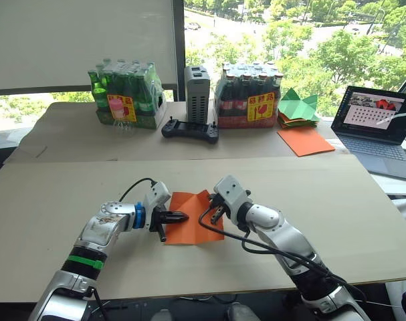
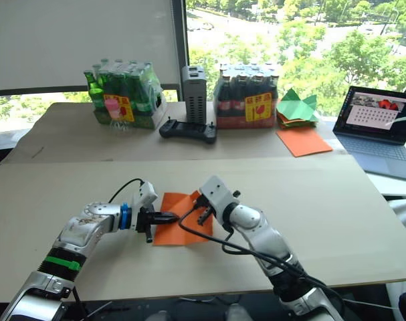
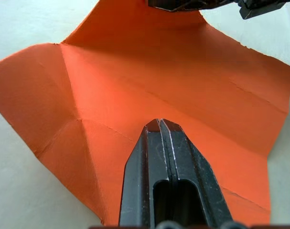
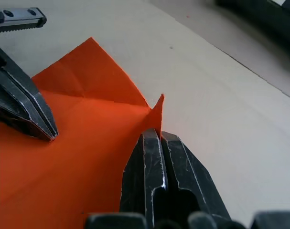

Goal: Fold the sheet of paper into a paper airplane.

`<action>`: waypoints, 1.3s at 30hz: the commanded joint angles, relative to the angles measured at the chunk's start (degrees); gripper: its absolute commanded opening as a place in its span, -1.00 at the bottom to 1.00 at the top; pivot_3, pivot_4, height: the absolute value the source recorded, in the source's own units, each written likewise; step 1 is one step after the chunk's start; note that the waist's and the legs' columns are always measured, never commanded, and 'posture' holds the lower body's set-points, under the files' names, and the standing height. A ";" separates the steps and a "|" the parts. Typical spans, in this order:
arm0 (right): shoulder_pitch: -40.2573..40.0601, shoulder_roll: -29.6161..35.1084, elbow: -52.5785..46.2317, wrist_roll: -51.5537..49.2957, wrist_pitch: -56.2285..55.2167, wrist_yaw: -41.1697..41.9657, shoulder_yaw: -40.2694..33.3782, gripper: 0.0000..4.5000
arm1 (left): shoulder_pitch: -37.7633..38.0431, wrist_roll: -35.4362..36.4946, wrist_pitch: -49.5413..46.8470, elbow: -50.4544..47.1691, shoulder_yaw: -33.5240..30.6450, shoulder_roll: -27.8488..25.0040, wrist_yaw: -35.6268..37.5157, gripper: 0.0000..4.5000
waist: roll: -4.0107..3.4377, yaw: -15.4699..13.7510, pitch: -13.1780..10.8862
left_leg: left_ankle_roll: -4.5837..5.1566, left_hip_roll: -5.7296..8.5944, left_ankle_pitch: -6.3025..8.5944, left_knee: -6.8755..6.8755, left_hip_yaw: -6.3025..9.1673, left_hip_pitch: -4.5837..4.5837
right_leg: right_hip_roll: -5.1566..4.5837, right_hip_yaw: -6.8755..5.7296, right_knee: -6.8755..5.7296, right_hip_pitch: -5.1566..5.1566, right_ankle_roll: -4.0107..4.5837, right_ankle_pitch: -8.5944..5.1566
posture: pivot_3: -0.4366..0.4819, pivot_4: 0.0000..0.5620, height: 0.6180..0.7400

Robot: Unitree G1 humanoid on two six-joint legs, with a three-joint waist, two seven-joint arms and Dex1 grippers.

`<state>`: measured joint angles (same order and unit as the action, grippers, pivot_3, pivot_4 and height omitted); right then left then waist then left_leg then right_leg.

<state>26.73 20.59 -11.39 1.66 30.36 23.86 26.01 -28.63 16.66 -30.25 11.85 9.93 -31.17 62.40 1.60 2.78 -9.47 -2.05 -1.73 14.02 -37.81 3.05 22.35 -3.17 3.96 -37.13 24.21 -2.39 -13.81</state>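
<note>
On the left, the left tool (image 1: 178,217) is seen clenched, its two black fingers pressed together with nothing between them, and its tip is laid flat on the sheet of paper (image 1: 191,224) as a hold-down near the middle crease. The sheet of paper is found on the near part of the bench (image 1: 69,194), between the two arms, well back from the front edge.

On the right, the right tool (image 1: 217,212) is shown clenched on the far right corner of the sheet, which is lifted off the bench and stands up as a small orange point between the fingers in the right wrist view.

The step in hand is judged to be an early corner fold: one corner is being brought toward the centre line while the rest is pinned. For the next move, the pinched corner would need to be carried over to the middle crease and pressed flat, with the left tool kept down so the sheet is not dragged.

The sheet is thin and bright orange, roughly rectangular, crossed by several crease lines. It is not lying flat; its edges are curled up and no dart shape is formed yet.
</note>
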 commanded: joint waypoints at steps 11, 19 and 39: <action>1.03 3.70 4.94 16.72 -15.51 3.27 7.40 -0.97 | -1.97 0.65 -1.37 1.39 -2.00 1.04 -2.45 -1.00 | 0.00 -0.09 0.00 | 0.00 0.00 0.00 -0.01 0.00 -0.01 | 0.00 0.00 0.00 -0.02 0.00 0.00 | -0.05 -0.47 1.00; -0.04 2.39 6.23 20.18 -16.71 5.58 7.22 -0.97 | -6.43 3.48 -5.39 2.69 -5.47 5.37 -6.09 -1.00 | 0.01 -0.14 0.00 | 0.00 0.02 0.00 -0.04 0.01 0.01 | -0.01 0.00 0.00 -0.02 0.00 0.00 | -0.05 -0.47 1.00; -0.97 -0.18 6.32 22.22 -16.42 6.64 5.44 -0.97 | -8.55 -5.26 0.41 7.54 2.44 7.86 -8.15 -1.00 | 0.00 -0.20 0.00 | 0.00 0.03 0.00 -0.04 0.02 -0.04 | -0.02 0.00 -0.01 -0.07 0.01 0.01 | -0.05 -0.47 1.00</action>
<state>26.02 20.99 -4.16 23.59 14.84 30.06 32.10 -36.62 12.38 -30.85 18.77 11.21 -23.94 53.95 1.61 2.58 -9.46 -2.06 -1.70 14.02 -37.85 3.07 22.31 -3.19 3.96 -37.14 24.14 -2.38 -13.80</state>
